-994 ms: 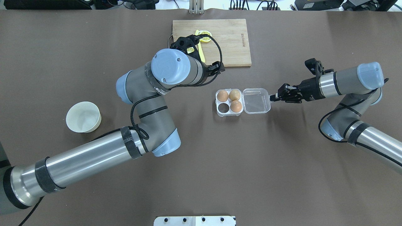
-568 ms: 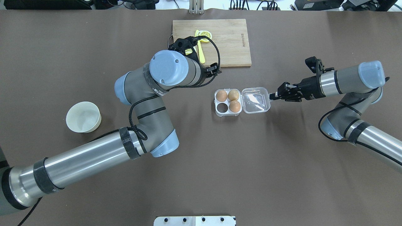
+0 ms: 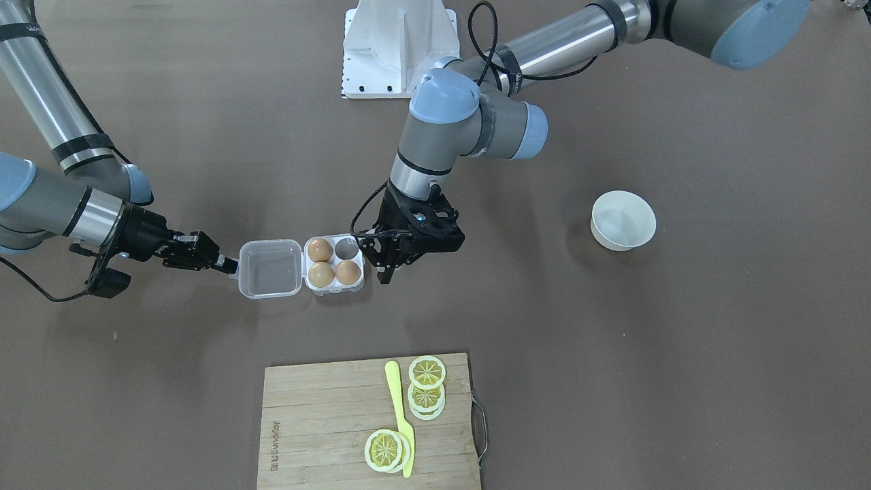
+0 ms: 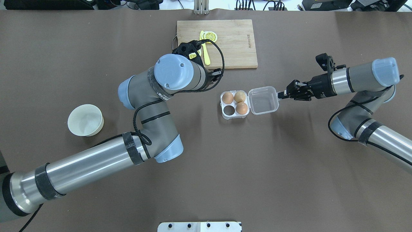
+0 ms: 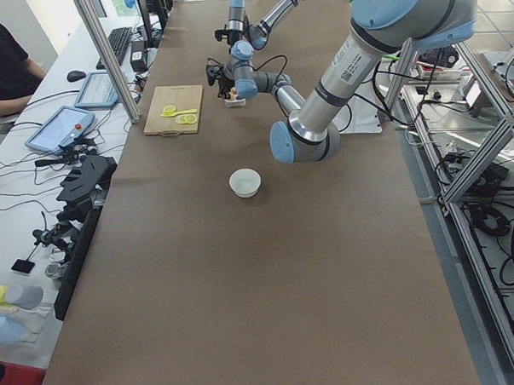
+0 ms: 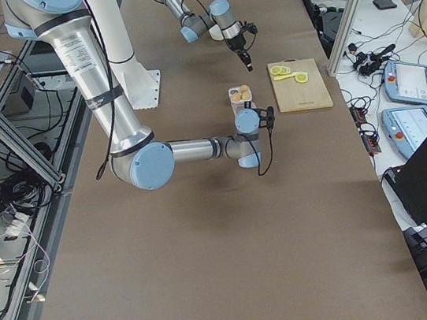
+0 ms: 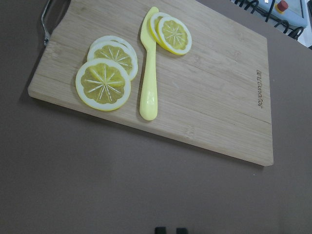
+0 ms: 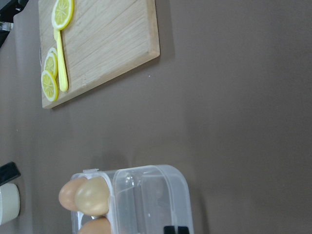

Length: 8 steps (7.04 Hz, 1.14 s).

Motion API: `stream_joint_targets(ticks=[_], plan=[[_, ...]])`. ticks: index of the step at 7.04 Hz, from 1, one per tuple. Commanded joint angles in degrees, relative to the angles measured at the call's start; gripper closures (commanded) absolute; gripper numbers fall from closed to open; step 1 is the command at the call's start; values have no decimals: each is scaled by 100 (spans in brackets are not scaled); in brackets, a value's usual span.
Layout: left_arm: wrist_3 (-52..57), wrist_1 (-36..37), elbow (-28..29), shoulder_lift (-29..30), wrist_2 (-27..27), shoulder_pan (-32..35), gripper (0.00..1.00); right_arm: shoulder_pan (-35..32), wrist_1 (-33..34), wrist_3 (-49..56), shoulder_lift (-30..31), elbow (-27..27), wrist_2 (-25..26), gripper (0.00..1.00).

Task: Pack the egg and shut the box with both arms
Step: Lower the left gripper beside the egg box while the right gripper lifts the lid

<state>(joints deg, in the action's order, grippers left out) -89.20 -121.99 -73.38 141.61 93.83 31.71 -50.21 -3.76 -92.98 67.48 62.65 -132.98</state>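
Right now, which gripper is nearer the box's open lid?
Right. The right gripper meets the lid at its outer edge; the left gripper hangs beyond the egg cells.

So the table (image 4: pixel 206 180) was covered in plain dark brown stuff. Sitting right on it: the clear box (image 4: pixel 250 103) roughly mid-table with its lid open toward the right end, a white bowl (image 4: pixel 85 120) over toward the left end, a wooden cutting board (image 4: pixel 231 42) by the far edge, and a white mounting plate (image 4: pixel 199 226) mid near edge.
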Motion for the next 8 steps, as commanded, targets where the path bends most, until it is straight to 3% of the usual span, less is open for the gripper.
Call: stream_joint_targets(ticks=[1,8], plan=[[-123,0,113,-1,4,-51,100,-94,7,-1,-15,28,-105,100],[-326,-44,360,16,-40,-464,100,-120,7,-115,-15,177,-105,100]])
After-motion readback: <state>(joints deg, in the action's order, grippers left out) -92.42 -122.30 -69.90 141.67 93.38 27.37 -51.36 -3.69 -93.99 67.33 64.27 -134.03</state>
